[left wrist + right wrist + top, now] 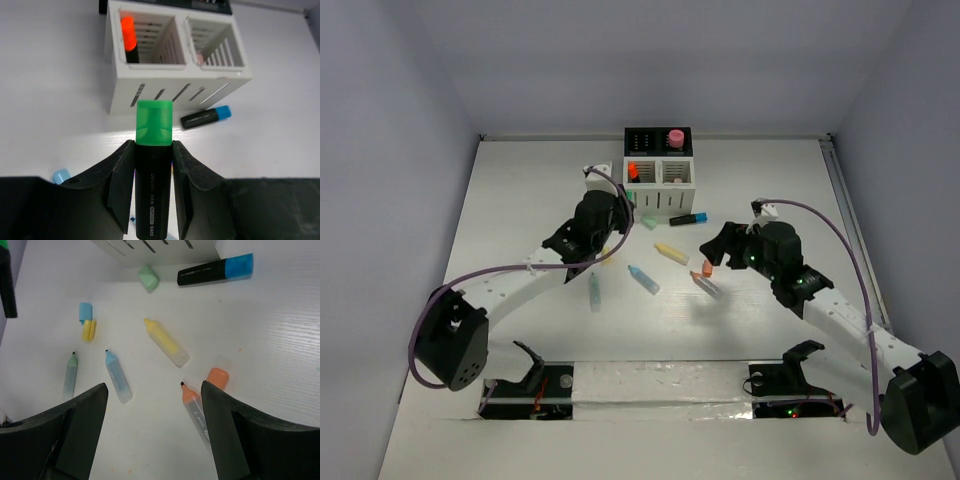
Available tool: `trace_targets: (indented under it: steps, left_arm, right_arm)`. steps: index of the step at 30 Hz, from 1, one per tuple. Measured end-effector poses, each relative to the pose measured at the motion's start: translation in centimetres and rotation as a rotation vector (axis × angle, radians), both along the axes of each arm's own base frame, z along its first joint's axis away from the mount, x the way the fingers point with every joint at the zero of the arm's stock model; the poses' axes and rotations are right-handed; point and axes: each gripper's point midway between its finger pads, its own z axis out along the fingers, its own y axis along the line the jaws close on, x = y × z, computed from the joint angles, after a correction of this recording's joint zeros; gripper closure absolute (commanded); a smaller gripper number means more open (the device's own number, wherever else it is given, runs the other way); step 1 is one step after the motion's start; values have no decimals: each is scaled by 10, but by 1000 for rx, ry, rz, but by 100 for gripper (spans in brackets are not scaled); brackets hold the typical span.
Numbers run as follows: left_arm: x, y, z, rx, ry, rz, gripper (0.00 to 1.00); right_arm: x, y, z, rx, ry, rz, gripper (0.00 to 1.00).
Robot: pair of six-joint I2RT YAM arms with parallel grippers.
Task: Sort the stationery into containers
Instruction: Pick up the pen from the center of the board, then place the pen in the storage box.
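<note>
Fingers (117,185) of the left gripper (153,155) are clamped on the green highlighter (154,122), cap forward, its long axis pointing straight at the organizer (175,87) just beyond on the far side. The left white compartment (165,37), which holds an orange highlighter (128,35), lies ahead and slightly left, so the left arm is nearer. The marker seems lifted off the table, though the wrist view does not settle its height. The right gripper (152,390) hangs spread wide and empty above an uncapped peach highlighter (194,407)
</note>
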Motion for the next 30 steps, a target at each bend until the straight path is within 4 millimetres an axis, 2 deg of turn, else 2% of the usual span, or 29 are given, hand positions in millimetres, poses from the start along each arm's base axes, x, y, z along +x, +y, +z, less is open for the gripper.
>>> trace_targets:
  steps: [4, 8, 11, 16, 19, 23, 30]
  left_arm:
    - [18, -13, 34, -38, -64, -2, 94]
    - [54, -34, 63, -42, -137, 11, 92]
    - [81, -46, 71, -27, -176, 34, 92]
    - [115, -58, 63, 28, -196, 66, 91]
    - [134, -60, 50, 76, -194, 88, 89]
    - [148, -57, 38, 126, -203, 114, 88]
    - [167, -46, 30, 167, -233, 162, 87]
  right_arm:
    - [2, 1, -2, -1, 2, 0, 19]
    - [2, 1, -2, 2, -4, 0, 19]
    - [1, 0, -6, -1, 3, 0, 19]
    - [1, 0, -6, -3, 3, 0, 19]
    - [1, 0, -7, -5, 3, 0, 19]
    - [1, 0, -7, -6, 2, 1, 19]
    - [4, 2, -9, -6, 1, 2, 19]
